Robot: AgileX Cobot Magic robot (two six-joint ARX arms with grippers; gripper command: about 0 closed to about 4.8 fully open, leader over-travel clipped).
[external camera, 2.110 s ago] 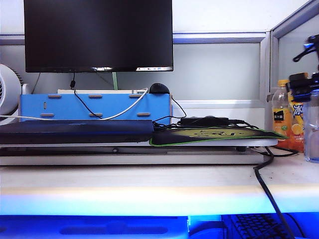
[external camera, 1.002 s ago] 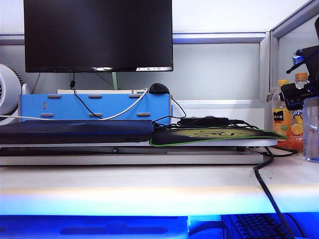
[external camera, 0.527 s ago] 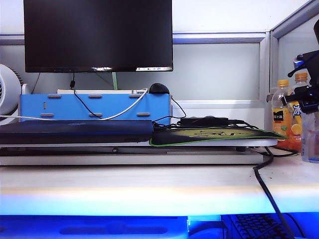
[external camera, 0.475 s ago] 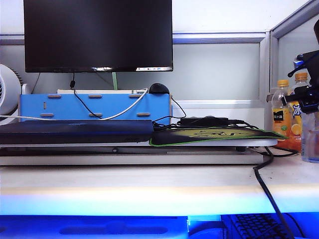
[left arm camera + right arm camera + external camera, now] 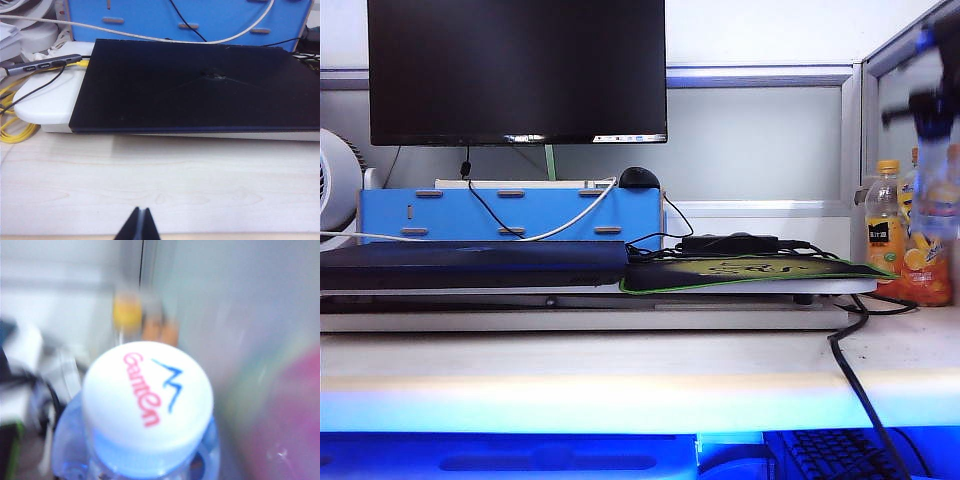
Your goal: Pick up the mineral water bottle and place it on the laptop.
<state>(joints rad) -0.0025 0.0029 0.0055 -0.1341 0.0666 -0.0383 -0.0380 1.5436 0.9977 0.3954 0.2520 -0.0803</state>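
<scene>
One bottle aloft, laptop lid free

**Position.** One bottle (image 5: pixel 934 175) hangs at the far right of the exterior view, clear of the table (image 5: pixel 620 365) and in front of the juice bottles (image 5: pixel 886 225). It shows only as a bluish smear. The right pincer (image 5: pixel 924 100) is a dark blur near its top. Its fingers cannot be made out, but since nothing else bears the bottle, I judge it clamped on the upper part. The right wrist view looks at the top of the cap (image 5: pixel 145 400). The left pincer (image 5: pixel 140 227) has its tips pressed together, empty, low over bare table in front of the laptop (image 5: pixel 195 85).

**Handling.**
- The bottle appears full, so it is likely fairly heavy for its size and would swing below a high grip.
- Its thin clear plastic should give under pressure, and the smooth wall could slip.
- The hard cap and the shoulder below it are the stiffest hold. A lower waist cannot be checked in these views.
- It is tall and narrow, so it may tip easily when stood up.

**Surfaces.**
- The laptop is a thin, flat, dark slab, closed, with a matt plain lid. It rests on a white stand.
- The lid is bare across its width.
- A mouse pad (image 5: pixel 750 271) lies just beside it, soft and green-edged, with cables behind it.
- The table top is pale wood grain.
</scene>
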